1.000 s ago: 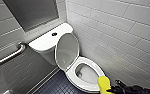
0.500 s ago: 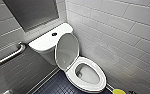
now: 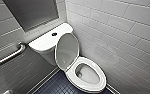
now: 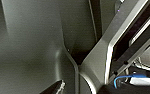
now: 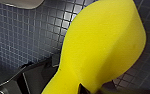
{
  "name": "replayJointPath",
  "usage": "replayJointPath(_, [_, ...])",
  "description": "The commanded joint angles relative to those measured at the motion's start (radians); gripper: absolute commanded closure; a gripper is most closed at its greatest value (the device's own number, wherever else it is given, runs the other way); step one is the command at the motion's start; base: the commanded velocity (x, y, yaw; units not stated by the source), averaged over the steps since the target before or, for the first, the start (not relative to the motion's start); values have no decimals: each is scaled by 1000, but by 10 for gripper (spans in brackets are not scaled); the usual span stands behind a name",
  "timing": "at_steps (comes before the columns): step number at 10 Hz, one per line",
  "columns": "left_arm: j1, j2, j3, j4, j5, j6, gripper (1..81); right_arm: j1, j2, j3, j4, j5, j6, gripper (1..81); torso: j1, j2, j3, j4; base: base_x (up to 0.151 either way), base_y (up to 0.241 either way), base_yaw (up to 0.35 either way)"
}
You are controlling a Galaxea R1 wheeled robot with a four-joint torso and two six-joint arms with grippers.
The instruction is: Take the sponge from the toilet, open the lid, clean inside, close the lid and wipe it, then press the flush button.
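The white toilet (image 3: pixel 44 43) stands in the corner, with the small dark flush button (image 3: pixel 54 34) on its tank top. Its oval lid (image 3: pixel 67 51) is raised and leans back against the tank. The seat and open bowl (image 3: pixel 87 75) lie below it. In the right wrist view the bright yellow sponge (image 5: pixel 103 47) shows large above dark tiled floor. My right gripper (image 5: pixel 93 88) is shut on the sponge's pinched end. My left gripper is open, and one dark fingertip (image 4: pixel 56 88) shows against grey panels.
A metal grab bar (image 3: pixel 8 56) runs along the left wall. White tiled wall (image 3: pixel 121 37) stands close on the toilet's right. Dark small-tiled floor (image 3: pixel 56 85) lies in front of the bowl. A dark panel (image 3: pixel 33 12) hangs above the tank.
The right gripper with the sponge has drawn back from the bowl's front rim, down past the head picture's lower edge. The toilet and raised lid stand as before.
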Motion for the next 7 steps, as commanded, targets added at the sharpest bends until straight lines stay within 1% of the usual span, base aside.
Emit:
replayJointPath(1, [-109, -124, 181, -9, 93, -7, 10, -276, 109, -240, -22, 342, -14, 811, 0, 0, 0, 0, 0, 0, 0])
replayJointPath(2, [-140, -144, 204, -27, 95, -23, 10, -331, 141, -302, -52, 399, -14, 811, 0, 0, 0, 0, 0, 0, 0])
replayJointPath(3, [-171, -169, 232, -41, 95, -35, 10, -374, 172, -341, -72, 411, -14, 811, 0, 0, 0, 0, 0, 0, 0])
replayJointPath(5, [-235, -231, 299, -51, 93, -73, 10, -443, 245, -431, -100, 413, -14, 811, 0, 0, 0, 0, 0, 0, 0])
replayJointPath(6, [-272, -256, 323, -49, 93, -101, 10, -483, 268, -456, -106, 439, -14, 811, 0, 0, 0, 0, 0, 0, 0])
replayJointPath(7, [-315, -276, 336, -50, 93, -139, 10, -528, 288, -497, -112, 539, -16, 811, 0, 0, 0, 0, 0, 0, 0])
